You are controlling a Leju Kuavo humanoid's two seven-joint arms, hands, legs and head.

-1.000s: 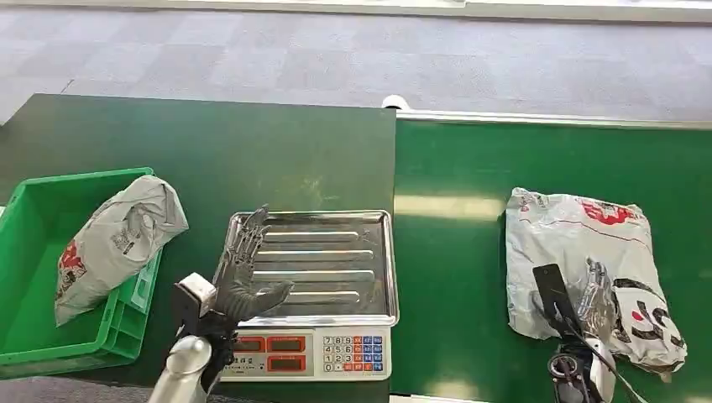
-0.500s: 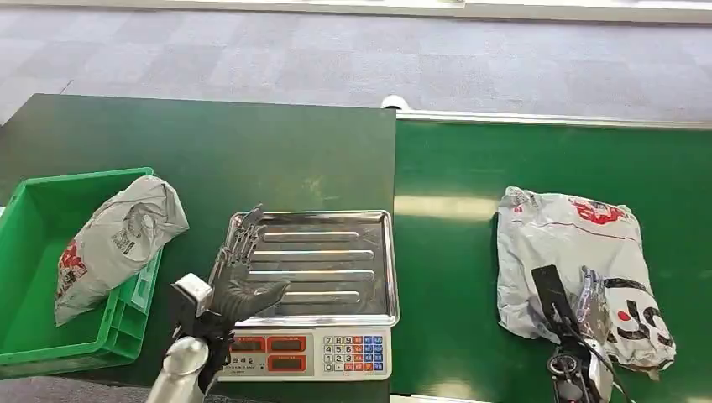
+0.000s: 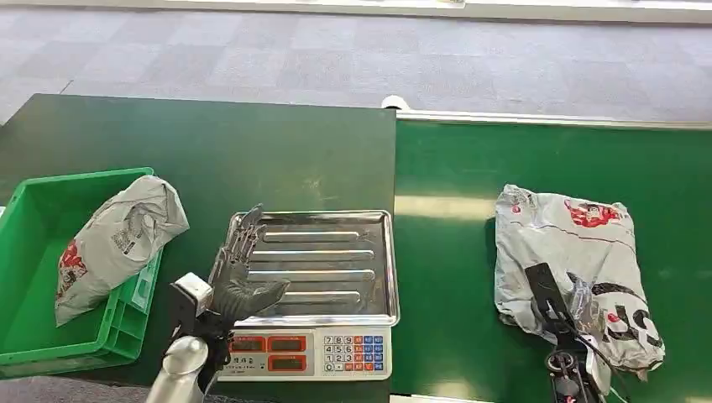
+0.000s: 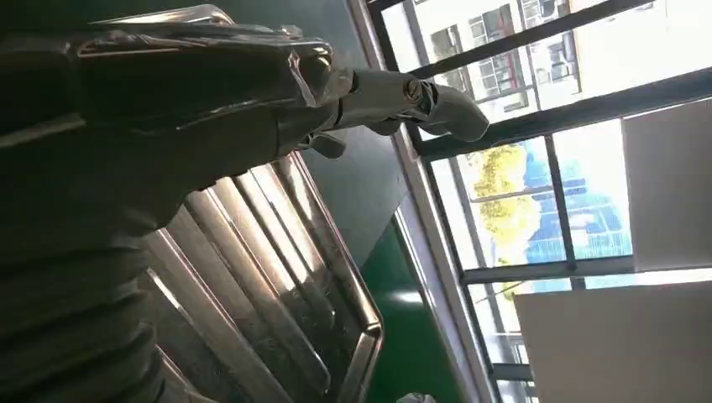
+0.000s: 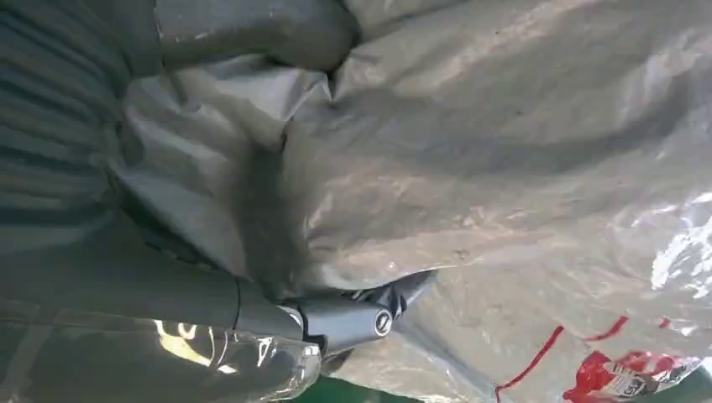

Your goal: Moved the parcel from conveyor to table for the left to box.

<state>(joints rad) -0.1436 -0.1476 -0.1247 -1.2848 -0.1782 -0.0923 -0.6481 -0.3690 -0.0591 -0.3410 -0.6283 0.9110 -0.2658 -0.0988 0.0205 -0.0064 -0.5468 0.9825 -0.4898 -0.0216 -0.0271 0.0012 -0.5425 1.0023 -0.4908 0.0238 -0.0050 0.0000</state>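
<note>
From the head view, I am watching the right robot hand (image 3: 582, 304) gripping the crumpled grey plastic mailer parcel with red and black print (image 3: 571, 252), which is lying on the green conveyor belt (image 3: 453, 252), to the right of the dark green worktop (image 3: 210, 151). The left robot hand (image 3: 239, 270) is hovering empty, fingers stretched apart, over the left edge of the ribbed steel tray (image 3: 327, 260) of the white electronic scale with a keypad (image 3: 353, 354). A second grey mailer bag (image 3: 113, 243) is leaning in the green plastic crate (image 3: 34, 252) at the worktop's left.

From the left wrist view, I am seeing the left robot hand (image 4: 277, 101) spread above the tray (image 4: 277, 285), holding nothing.

From the right wrist view, the right robot hand (image 5: 210, 277) is pinching folds of the parcel (image 5: 504, 168) between thumb and fingers.
</note>
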